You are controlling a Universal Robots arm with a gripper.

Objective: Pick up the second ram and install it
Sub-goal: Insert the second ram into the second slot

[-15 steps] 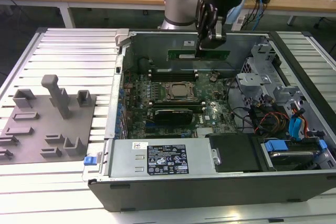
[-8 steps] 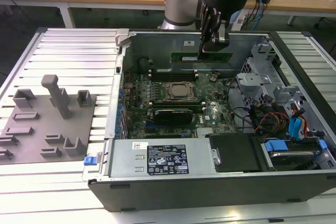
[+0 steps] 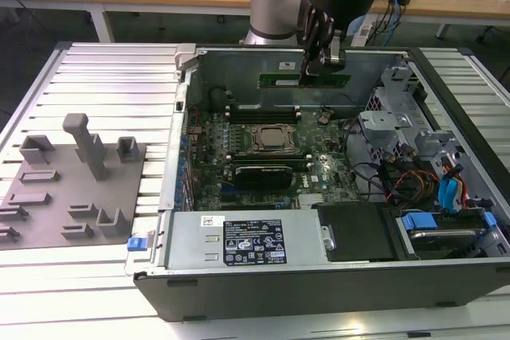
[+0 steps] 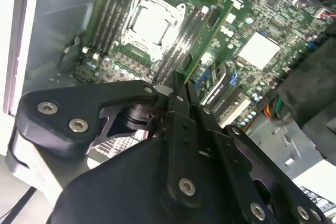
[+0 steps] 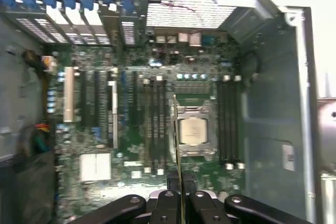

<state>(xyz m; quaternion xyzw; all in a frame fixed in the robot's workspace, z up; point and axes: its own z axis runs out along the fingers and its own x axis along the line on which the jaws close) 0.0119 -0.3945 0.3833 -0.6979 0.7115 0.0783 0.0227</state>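
One stick, the second ram point(image 3: 296, 80), is pinched in the fingers point(image 3: 325, 60) at upper middle of the exterior view; better to hold it parallel to the memory slots point(image 3: 263, 108).

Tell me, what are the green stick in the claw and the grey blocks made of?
The green stick in the claw looks like rigid circuit board: thin, flat, matte green. The grey blocks look like plastic, dull and evenly coloured, with no metal glint; painted metal can't be ruled out.
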